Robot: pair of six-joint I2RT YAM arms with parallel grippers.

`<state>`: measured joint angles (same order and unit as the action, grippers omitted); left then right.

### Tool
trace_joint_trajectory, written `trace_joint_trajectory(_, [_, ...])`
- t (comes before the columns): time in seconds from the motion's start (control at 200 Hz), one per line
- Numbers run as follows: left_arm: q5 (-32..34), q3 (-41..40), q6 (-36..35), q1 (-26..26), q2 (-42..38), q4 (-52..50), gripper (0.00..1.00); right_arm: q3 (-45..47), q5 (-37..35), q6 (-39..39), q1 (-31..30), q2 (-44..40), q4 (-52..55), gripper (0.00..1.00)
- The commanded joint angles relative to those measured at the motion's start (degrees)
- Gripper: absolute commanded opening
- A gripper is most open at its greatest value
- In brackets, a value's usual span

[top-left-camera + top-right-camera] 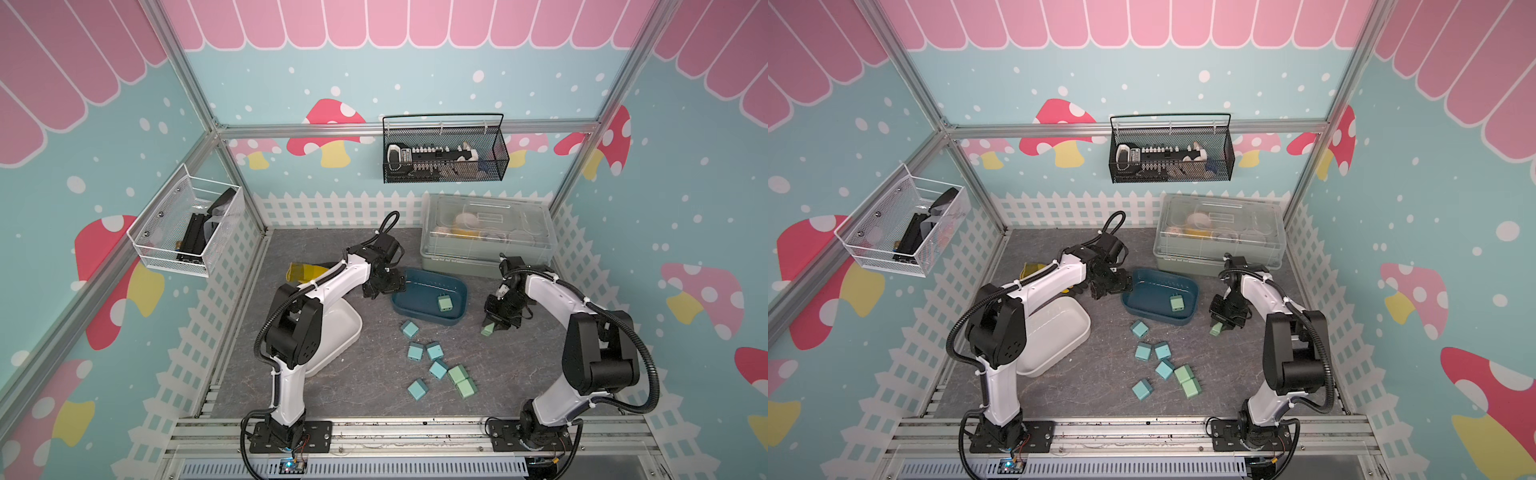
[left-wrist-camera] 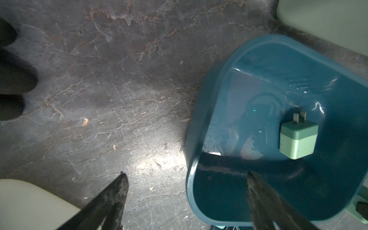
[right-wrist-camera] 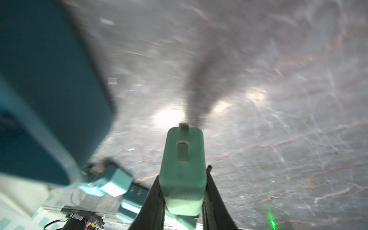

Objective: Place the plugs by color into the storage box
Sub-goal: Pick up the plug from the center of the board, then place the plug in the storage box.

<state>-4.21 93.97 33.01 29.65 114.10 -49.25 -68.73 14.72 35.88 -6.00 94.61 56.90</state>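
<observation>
Sorting work on a grey marbled tabletop [image 1: 374, 399], seen in both top views, with a dark blue tray [image 1: 415, 291] near the middle as the reference point. A white tray [image 1: 332, 336] sits to the robot's left of the dark blue tray, partly hidden under the left arm.

The left gripper [image 2: 186, 177] hangs at the blue tray's left end, jaws spread and empty, with one finger over the tray's interior. The right gripper [image 1: 496, 326] is just off the tray's right end, clamped on a pale green plug [image 3: 183, 171]. It is the nearer hand for the drop.

The tray lies to the robot's left of this held plug. The plug's prongs point away from the gripper. One matching green plug [image 1: 444, 303] already lies inside the tray.

Nearer the robot than the tray, seven loose plugs [image 1: 438, 369] are scattered on the table, five light blue and two green.

The right wrist view is smeared by blur. The held plug is clear of the table.
</observation>
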Motion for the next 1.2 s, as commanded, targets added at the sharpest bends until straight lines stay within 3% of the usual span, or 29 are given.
trace_joint_trajectory(0.0, [1.42,-0.20,1.35,-0.60,-3.14,0.48,0.90,-7.97,0.75,0.95,-4.03,1.70,3.34,0.10])
trace_joint_trajectory(0.27, [2.48,-1.92,0.43,-1.52,-5.35,0.35,0.90,-30.87,-2.56,-1.67,-13.10,16.32,9.50,0.11])
trace_joint_trajectory(0.565, [3.08,-4.46,-0.15,-2.39,-7.13,0.25,0.90,-42.17,-4.57,-5.70,-18.32,29.00,11.53,0.12])
trace_joint_trajectory(0.981, [1.93,-4.35,-1.11,-3.37,-6.48,0.30,0.90,-44.66,-8.60,-8.42,-20.82,36.56,12.94,0.14])
trace_joint_trajectory(1.196, [2.11,-3.91,-1.37,-3.37,-5.97,0.26,0.90,-44.80,-9.10,-8.63,-20.92,37.34,13.03,0.27])
